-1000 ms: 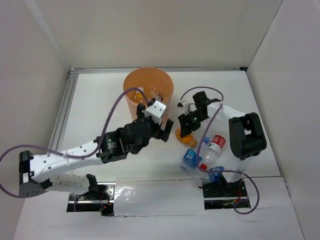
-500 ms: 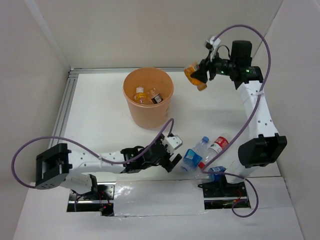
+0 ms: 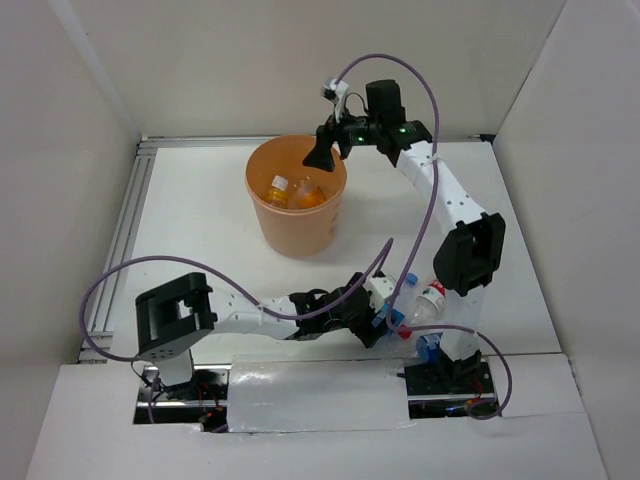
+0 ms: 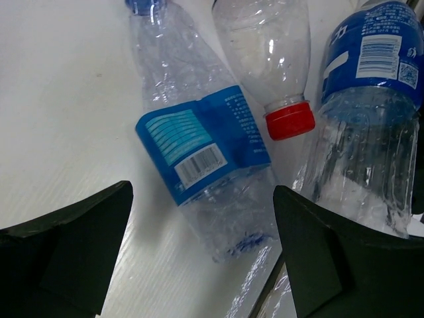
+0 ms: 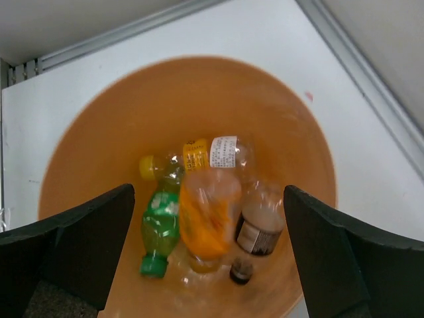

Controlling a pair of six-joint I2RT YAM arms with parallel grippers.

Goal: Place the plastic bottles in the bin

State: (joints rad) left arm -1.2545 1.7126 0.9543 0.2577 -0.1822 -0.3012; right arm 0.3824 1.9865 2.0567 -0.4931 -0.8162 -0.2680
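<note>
**Entry: left jaws over the remaining clear bottles; right jaws empty above the bin**

Left gripper [image 4: 202, 199]: jaws wide, holding nothing. The blue-labelled bottle [image 4: 199, 142] lies flat on the table [image 4: 59, 99] between them. It is skewed, with its cap toward 11 o'clock and its base toward 5 o'clock.

Hazard 1: you risk a double catch. The dark-blue bottle [image 4: 371, 99] sits at 2 o'clock, close against the finger at 3 o'clock. The red-capped bottle [image 4: 268, 46], at 1 o'clock, lies just beside your target. Closing from here could pinch or shove either one.

Hazard 2: the target's wall looks thin and crumpled. A squeeze across the skewed body may buckle it and let it slip out.

Right gripper [image 5: 209, 192]: jaws wide, nothing between them. Below them, inside the bin [image 5: 79, 132], lie the orange bottle [image 5: 205, 222], which is blurred, and the green bottle [image 5: 159, 228] at 8 o'clock, with others beside.

Hazard 3: the right arm hangs over the bin's rim. In the overhead view the bin sits at 11 o'clock from your left jaws, well apart. A carry that way could meet the right arm or its cable.
</note>
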